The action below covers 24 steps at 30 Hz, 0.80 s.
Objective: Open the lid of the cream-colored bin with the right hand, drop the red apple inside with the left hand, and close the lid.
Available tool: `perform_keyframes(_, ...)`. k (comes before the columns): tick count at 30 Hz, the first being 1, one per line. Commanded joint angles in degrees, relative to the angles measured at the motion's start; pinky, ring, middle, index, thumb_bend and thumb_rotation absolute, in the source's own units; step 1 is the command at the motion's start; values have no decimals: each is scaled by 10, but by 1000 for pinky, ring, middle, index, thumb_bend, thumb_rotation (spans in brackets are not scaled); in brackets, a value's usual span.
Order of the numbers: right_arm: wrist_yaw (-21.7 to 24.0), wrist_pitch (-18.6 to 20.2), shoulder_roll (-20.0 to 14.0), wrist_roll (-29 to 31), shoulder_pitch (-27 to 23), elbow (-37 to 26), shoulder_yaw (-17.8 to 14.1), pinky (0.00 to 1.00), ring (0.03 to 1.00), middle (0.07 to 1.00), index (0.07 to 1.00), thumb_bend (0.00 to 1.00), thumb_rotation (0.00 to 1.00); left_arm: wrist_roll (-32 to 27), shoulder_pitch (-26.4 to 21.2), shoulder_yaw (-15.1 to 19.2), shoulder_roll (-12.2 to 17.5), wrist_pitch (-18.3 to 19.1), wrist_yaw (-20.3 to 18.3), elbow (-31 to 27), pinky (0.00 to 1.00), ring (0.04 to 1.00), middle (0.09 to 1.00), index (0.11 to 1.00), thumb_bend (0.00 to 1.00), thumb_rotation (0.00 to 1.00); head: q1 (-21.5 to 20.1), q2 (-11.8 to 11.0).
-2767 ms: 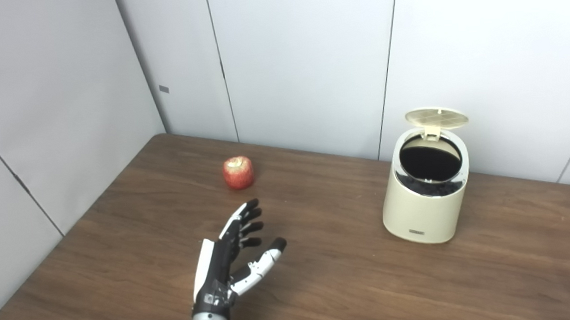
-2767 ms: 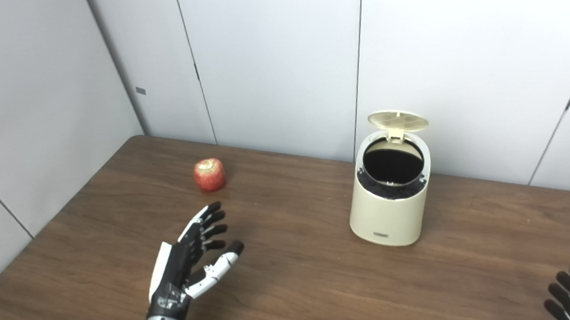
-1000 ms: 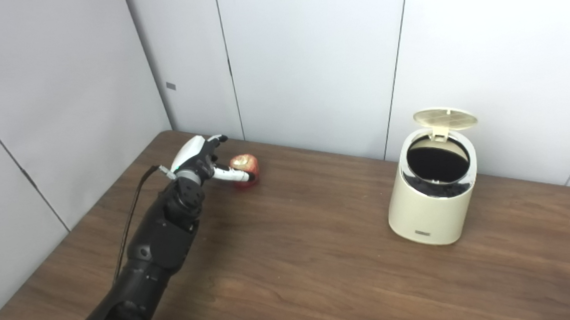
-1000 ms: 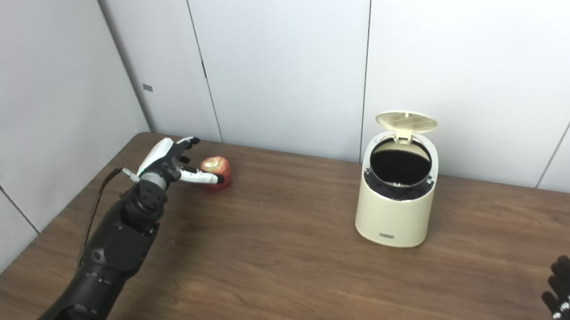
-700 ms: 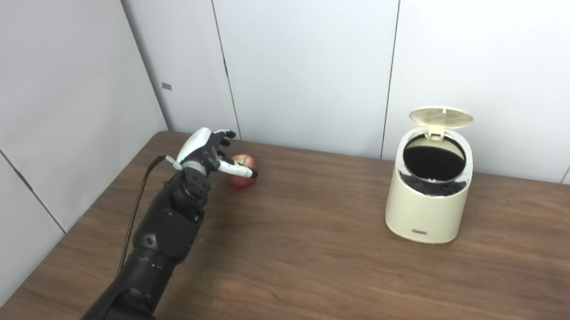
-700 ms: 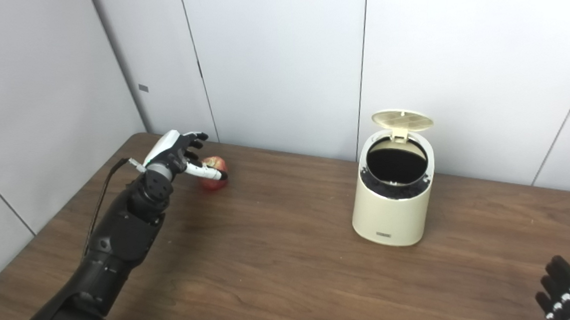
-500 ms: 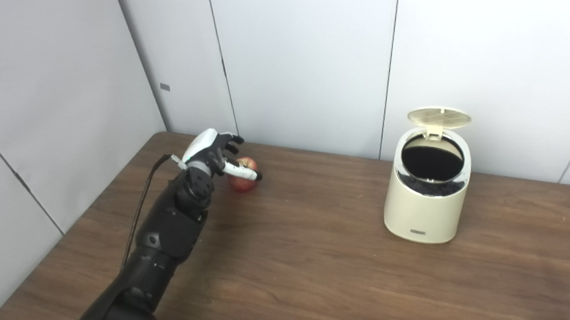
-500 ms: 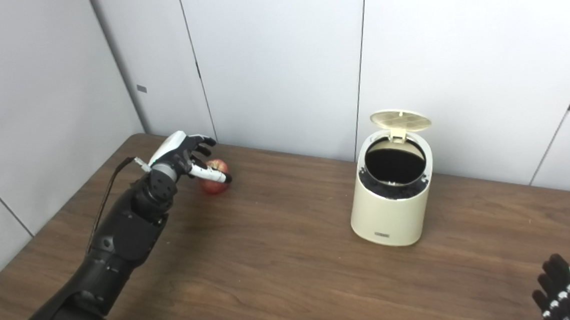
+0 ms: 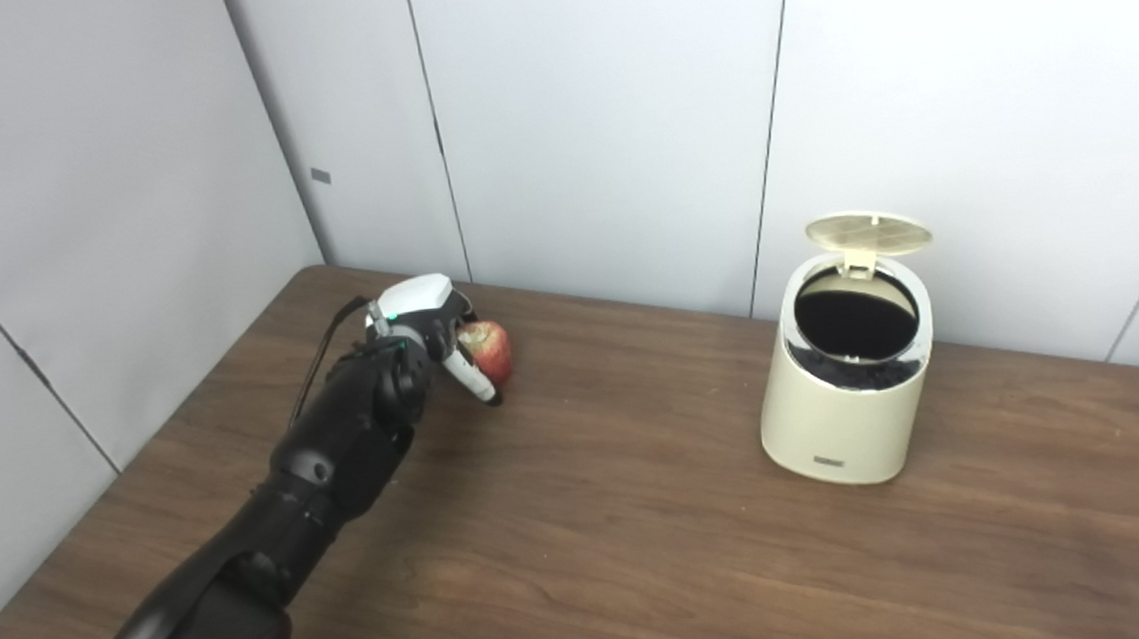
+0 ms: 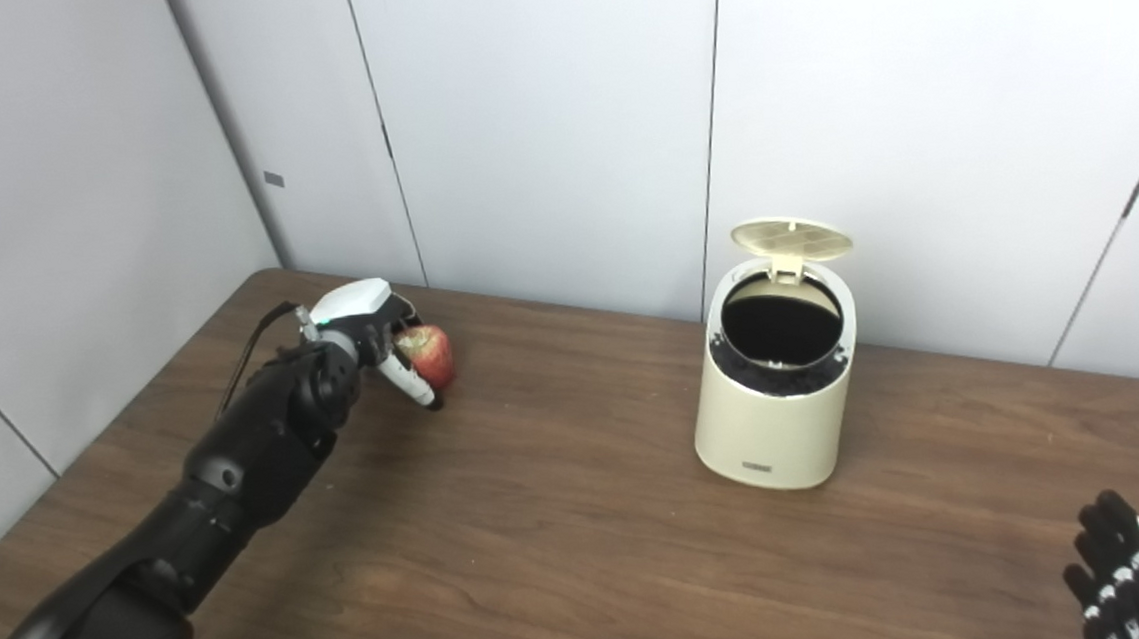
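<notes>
Wood-grain table (image 9: 646,555); left hand (image 9: 430,324) grips round apple (image 9: 491,350).

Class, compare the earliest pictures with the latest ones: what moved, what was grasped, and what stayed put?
The left hand reached forward from the near table to the red apple and closed its fingers on it. The cream-colored bin stayed in place with its lid open, and the right hand stayed at the table's near right corner.

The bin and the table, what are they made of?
The bin looks like smooth cream plastic: matte, even colour, with a thin moulded lid ribbed underneath. The table looks like wood, or a wood-look coating: brown streaky grain with a soft sheen.
</notes>
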Motion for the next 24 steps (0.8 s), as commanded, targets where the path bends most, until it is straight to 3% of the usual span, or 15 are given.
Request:
perform_keyframes(1, 2, -19, -4, 9, -15, -20, -8, 1000, 993, 956, 930, 432, 905, 22, -26, 5, 12, 2, -4, -2, 653, 755, 788, 742, 867, 70, 0, 1)
perform_keyframes(6, 2, -20, -3, 11, -15, -18, -10, 1000, 998, 961, 943, 419, 909, 8, -19, 13, 10, 1, 0, -24, 610, 688, 718, 673, 778, 8, -4, 5)
perform_keyframes(7, 2, -19, -2, 12, -15, -18, -9, 1000, 996, 963, 946, 415, 910, 6, -17, 13, 10, -2, 9, -29, 595, 677, 703, 585, 650, 24, -5, 6)
perform_keyframes(9, 1, -15, 0, 13, -15, -19, -8, 1000, 999, 974, 961, 411, 927, 5, -13, 16, 9, -5, 27, -39, 538, 626, 642, 502, 535, 32, -6, 7)
perform_keyframes(12, -1, -10, 3, 16, -13, -19, -7, 1000, 1000, 984, 968, 398, 938, -12, -7, 30, 5, -10, 36, -59, 528, 597, 574, 466, 513, 6, -8, 7)
perform_keyframes(19, -6, -6, 9, 11, -12, -20, -5, 1000, 1000, 991, 972, 355, 961, -45, 7, 65, -2, -34, 73, -84, 501, 536, 540, 454, 513, 0, -31, 11)
perform_keyframes(24, 0, -19, 6, 4, -8, -11, -4, 1000, 1000, 990, 972, 334, 989, -51, 30, 99, -27, -7, 105, -150, 490, 474, 519, 455, 501, 0, -60, 11)
